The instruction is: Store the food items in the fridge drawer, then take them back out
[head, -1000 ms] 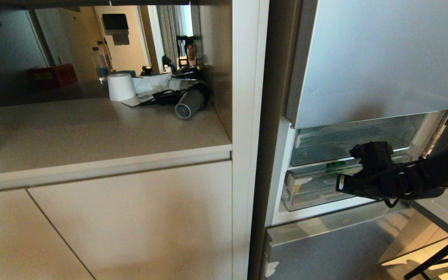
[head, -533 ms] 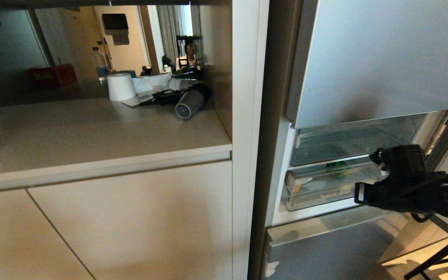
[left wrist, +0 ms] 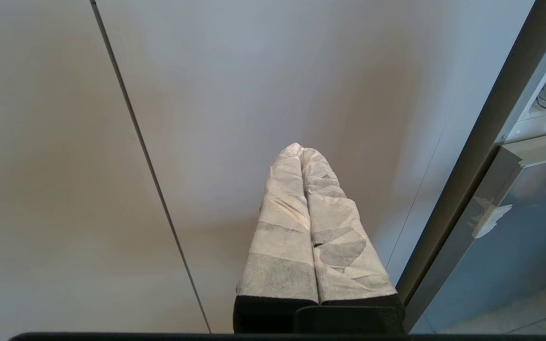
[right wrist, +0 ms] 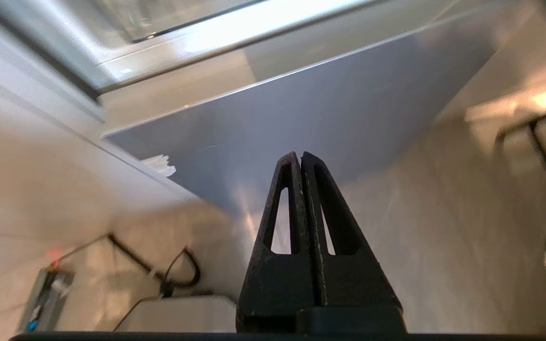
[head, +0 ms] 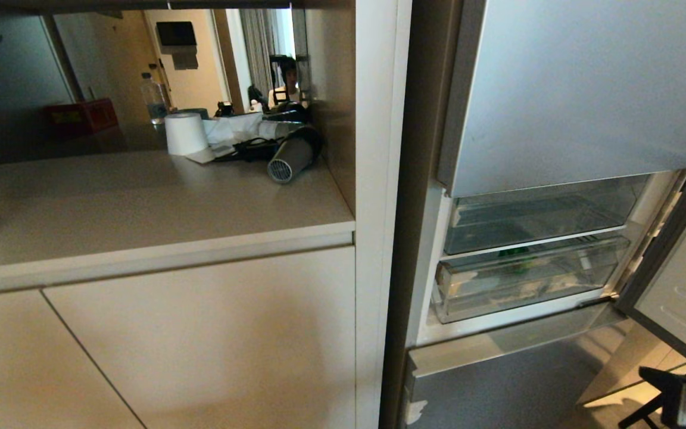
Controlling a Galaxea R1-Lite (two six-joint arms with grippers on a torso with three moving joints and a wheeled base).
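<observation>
The left end effector hangs closed and empty before the cabinet front. In the fridge, the drawer sits pushed in with a green pepper dimly showing through it; the potato cannot be made out. The right end effector, closed and empty, points at the lower fridge front, so storing looks done and taking out remains.

Counter to my left, fridge to my right. On the counter, at the back: paper roll, hair dryer right of it, bottle and box behind. In the fridge: drawer under the upper bin, pepper inside the drawer. My right gripper low, below the drawer; my left gripper before the cabinet door.
</observation>
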